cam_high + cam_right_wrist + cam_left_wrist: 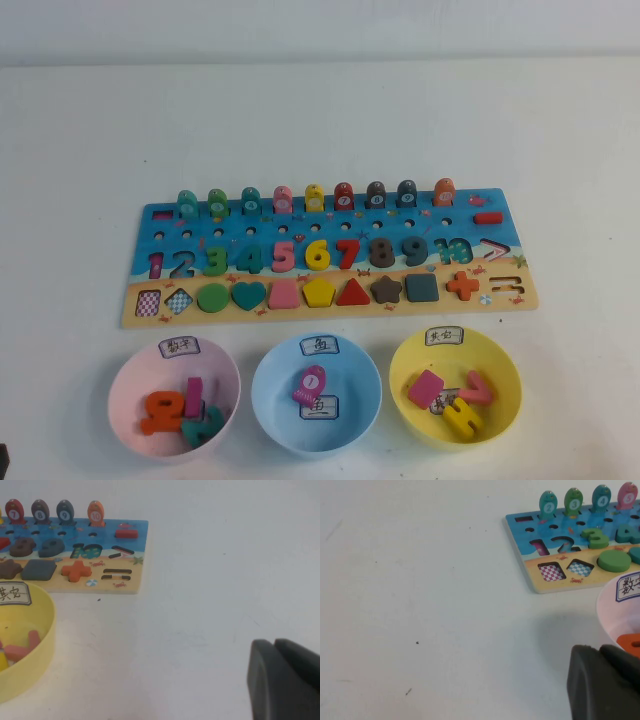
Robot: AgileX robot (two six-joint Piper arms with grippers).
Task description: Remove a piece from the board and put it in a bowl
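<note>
The orange plus-shaped piece [462,284] lies in its slot near the right end of the board [330,301], on the tan strip; it also shows in the right wrist view [76,570]. The yellow bowl [456,387] stands in front of the board at the right and holds several pieces; its rim shows in the right wrist view [45,625]. My left gripper [600,652] is shut and empty, low beside the pink bowl, off the board's left end. My right gripper [274,645] is shut and empty over bare table, right of the yellow bowl. Only my left gripper shows in the high view.
A pink bowl [174,397] with several pieces stands front left, a light blue bowl [316,393] with one pink piece in the middle. The board [535,575] carries coloured numbers, shapes and fish pegs. White table lies all around.
</note>
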